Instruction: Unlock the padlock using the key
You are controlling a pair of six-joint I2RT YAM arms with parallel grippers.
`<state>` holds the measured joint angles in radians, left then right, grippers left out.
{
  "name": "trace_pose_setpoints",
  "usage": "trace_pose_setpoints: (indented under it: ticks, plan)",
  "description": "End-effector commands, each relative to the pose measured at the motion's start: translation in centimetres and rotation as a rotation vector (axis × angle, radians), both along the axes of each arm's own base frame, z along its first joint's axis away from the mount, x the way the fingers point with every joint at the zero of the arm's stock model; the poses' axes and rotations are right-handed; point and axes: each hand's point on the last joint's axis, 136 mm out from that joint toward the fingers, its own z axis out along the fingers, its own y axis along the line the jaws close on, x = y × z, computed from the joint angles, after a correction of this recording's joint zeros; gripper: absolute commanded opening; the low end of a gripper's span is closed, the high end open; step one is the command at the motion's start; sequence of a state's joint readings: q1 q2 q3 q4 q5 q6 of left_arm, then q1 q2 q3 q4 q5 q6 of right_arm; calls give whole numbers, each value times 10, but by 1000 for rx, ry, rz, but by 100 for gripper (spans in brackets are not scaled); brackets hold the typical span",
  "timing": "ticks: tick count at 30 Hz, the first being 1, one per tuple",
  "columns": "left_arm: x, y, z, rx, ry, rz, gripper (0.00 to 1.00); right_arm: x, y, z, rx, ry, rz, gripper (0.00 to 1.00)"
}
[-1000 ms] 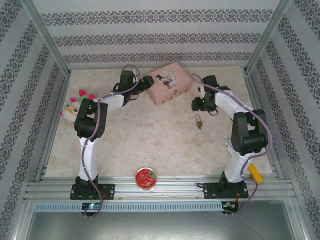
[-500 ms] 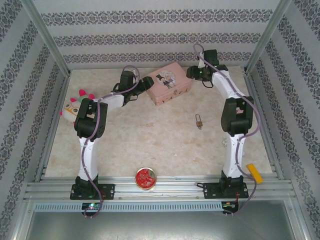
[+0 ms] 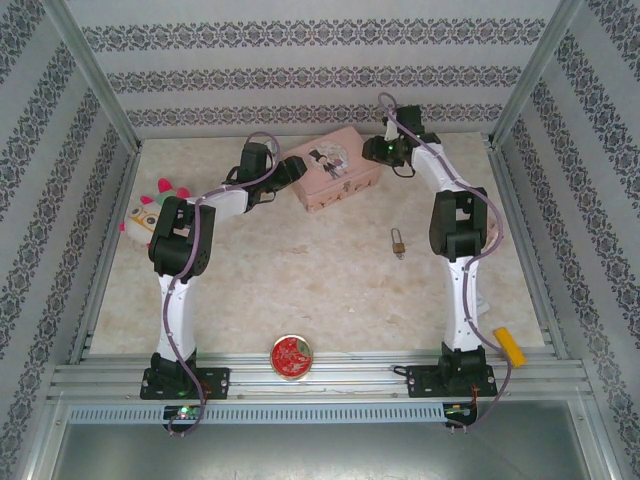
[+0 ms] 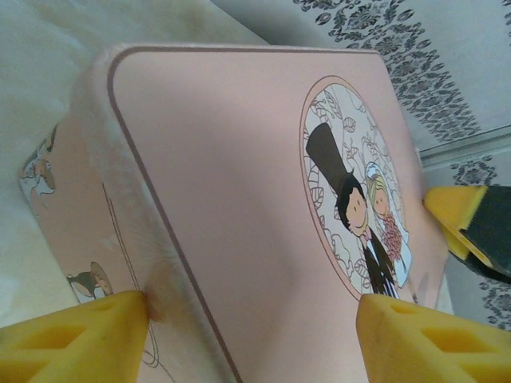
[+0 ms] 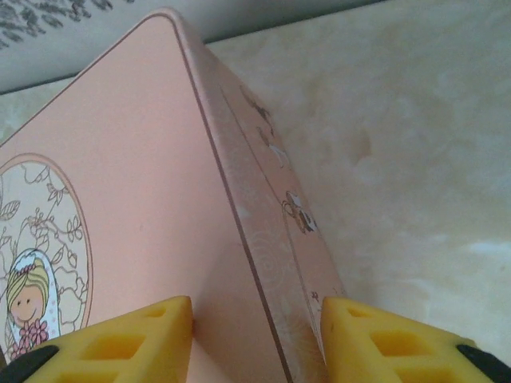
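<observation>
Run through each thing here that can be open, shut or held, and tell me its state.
padlock: lying on the table, no tool near it; shackle too small to judge.
pink tin: lid shut, between both tools.
left tool: open, straddling the tin's corner.
right tool: open, straddling the tin's side edge.

Bright, soft, even light falls from above, so shadows on the pale table (image 3: 300, 290) are faint and short. The top view is sharp but slightly washed out, and the padlock (image 3: 398, 242) is too small for detail. In both wrist views the close tin (image 4: 239, 199) looks soft-focused.
</observation>
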<state>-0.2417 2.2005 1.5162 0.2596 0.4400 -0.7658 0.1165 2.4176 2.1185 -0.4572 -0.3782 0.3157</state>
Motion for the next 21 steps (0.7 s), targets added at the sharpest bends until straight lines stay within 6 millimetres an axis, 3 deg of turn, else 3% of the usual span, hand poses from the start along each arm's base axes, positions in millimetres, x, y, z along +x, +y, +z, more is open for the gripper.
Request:
trace_pose_setpoints:
  ticks: [1, 5, 13, 17, 21]
  plan:
    - [-3, 0, 6, -3, -3, -28, 64, -33, 34, 14, 46, 19, 57, 43]
    - [-12, -3, 7, -21, 0, -46, 57, -61, 42, 16, 60, 17, 51, 43]
    - [-39, 5, 9, -34, -2, -33, 58, -119, 54, 0, 49, 64, 28, 44]
    - [-51, 10, 14, -28, -4, -23, 61, -134, 43, 1, 22, 66, -29, 46]
    - [-61, 22, 25, 13, -21, 14, 70, -151, 26, 14, -13, 34, -86, 50]
